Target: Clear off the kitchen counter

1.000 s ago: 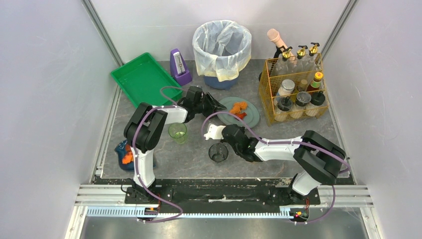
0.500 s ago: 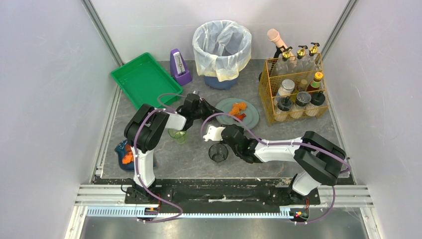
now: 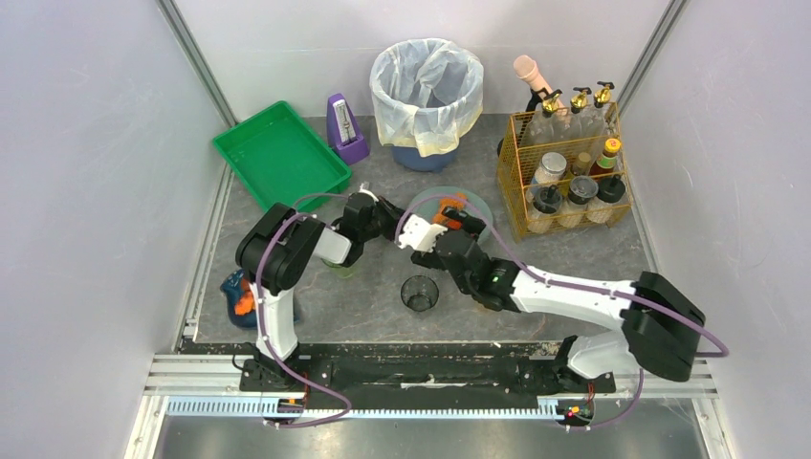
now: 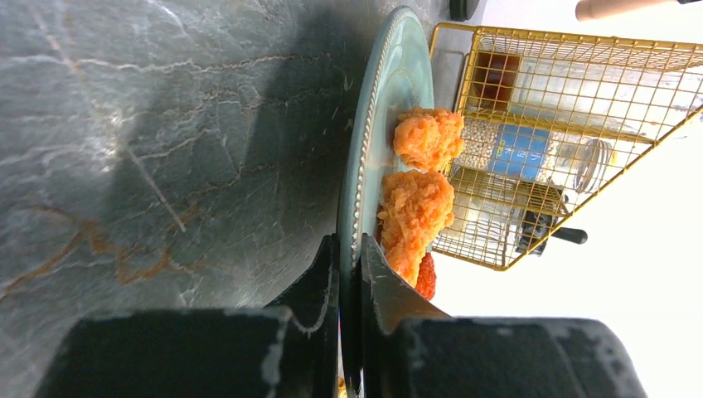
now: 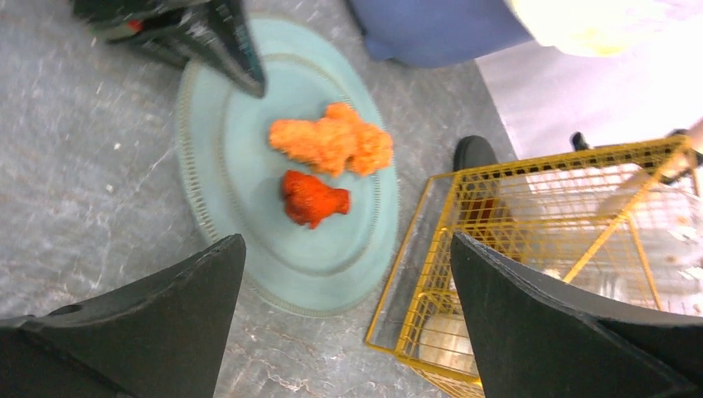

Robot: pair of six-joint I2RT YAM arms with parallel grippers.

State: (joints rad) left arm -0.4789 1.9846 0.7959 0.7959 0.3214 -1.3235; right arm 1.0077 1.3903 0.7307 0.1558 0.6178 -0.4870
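Observation:
On the dark marbled kitchen counter [image 3: 536, 258] lies a pale teal plate [image 5: 249, 166] with orange food pieces [image 5: 332, 141] and a red piece [image 5: 313, 199]. My left gripper [image 4: 349, 245] is shut on the plate's left rim [image 4: 365, 166], seen edge-on in the left wrist view. From above, that left gripper [image 3: 400, 222] lies low beside the plate [image 3: 483, 229]. My right gripper [image 5: 345, 239] hangs wide open over the plate's near edge, holding nothing, and from above this right gripper [image 3: 457, 215] hides much of the plate.
A dark clear cup [image 3: 419, 293] stands near the front. A green cup [image 3: 339, 260] peeks from under the left arm. A yellow wire basket [image 3: 564, 172] of bottles stands right of the plate. Behind are the lined bin [image 3: 427, 91], purple metronome [image 3: 344, 127] and green tray [image 3: 280, 153].
My right gripper opened, left the dark cup standing and rose higher. My left gripper closed on the plate's rim.

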